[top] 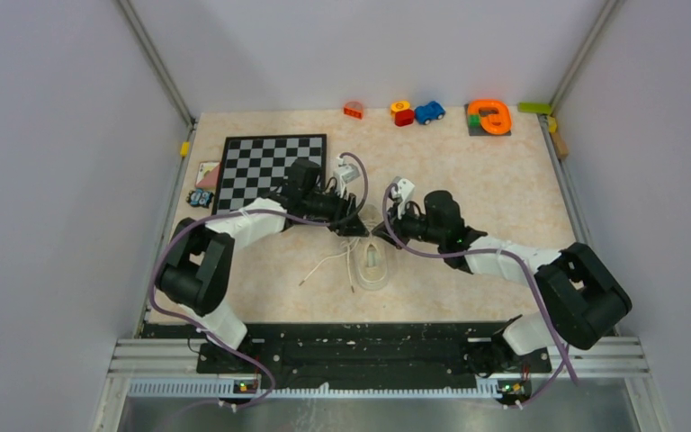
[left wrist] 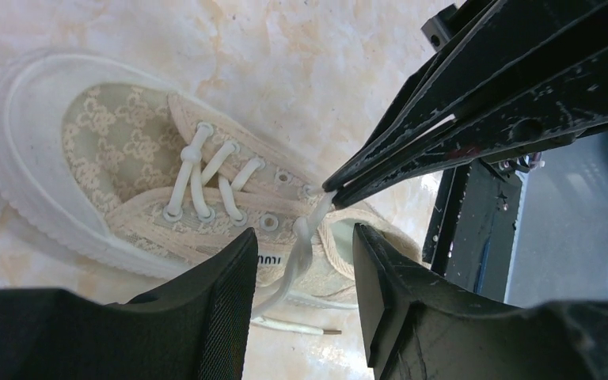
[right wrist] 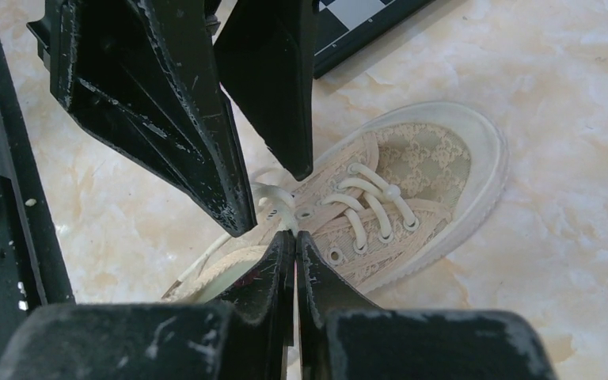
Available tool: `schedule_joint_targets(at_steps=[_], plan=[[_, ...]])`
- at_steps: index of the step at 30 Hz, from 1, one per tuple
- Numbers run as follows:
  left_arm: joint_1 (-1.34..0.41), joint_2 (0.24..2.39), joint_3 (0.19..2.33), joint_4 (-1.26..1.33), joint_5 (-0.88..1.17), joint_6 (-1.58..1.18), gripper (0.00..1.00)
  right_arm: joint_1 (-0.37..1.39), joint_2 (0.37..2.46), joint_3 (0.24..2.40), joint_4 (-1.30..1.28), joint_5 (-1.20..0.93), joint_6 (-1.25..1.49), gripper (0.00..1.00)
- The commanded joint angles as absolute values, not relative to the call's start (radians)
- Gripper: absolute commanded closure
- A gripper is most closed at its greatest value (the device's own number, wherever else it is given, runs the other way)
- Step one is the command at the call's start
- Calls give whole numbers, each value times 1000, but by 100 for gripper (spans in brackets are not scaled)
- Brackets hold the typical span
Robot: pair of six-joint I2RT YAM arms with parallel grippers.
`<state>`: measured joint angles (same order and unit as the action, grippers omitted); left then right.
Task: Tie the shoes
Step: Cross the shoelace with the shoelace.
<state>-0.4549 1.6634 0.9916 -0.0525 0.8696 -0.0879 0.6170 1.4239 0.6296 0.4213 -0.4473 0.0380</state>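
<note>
Fabric in cream, worked with a small repeating pattern, makes the upper of the one shoe [left wrist: 119, 150]. Its pale sole [left wrist: 4, 150] is ribbed around the toe. White laces [left wrist: 194, 178] cross through the eyelets nearest the toe, and several eyelets nearer the opening stand empty. The shoe lies on its sole on the table [top: 468, 270], directly under both sets of fingertips, its toe pointing away from the right gripper's fingers.

Two grippers meet over the shoe's opening. The right gripper [right wrist: 294, 237] has its fingers pressed together, pinching one lace [left wrist: 317, 214] at their very tips, and that lace curves slackly down between the left fingers. The left gripper [right wrist: 275, 202] has its fingers [left wrist: 214, 317] apart, one on each side of the same lace, just below the right fingertips and not touching it as far as the views show. A second lace end [left wrist: 301, 326] lies loose on the table beside the shoe, below the left fingers.

One chessboard [top: 270, 166] lies behind the left fingers, near them. One blue car [top: 429, 112] and one orange ring [top: 489, 117] sit well beyond both grippers.
</note>
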Motion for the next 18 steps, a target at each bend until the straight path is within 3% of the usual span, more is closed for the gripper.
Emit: schedule_joint_targets(at_steps=[1, 12, 18], plan=[[-461, 1672, 1043, -25, 868, -53, 48, 597, 1389, 625, 565, -486, 75, 100], [-478, 1707, 1066, -41, 879, -28, 52, 577, 1402, 611, 618, -516, 113, 100], [-482, 1719, 1078, -54, 882, -19, 76, 568, 1407, 611, 627, -519, 121, 100]])
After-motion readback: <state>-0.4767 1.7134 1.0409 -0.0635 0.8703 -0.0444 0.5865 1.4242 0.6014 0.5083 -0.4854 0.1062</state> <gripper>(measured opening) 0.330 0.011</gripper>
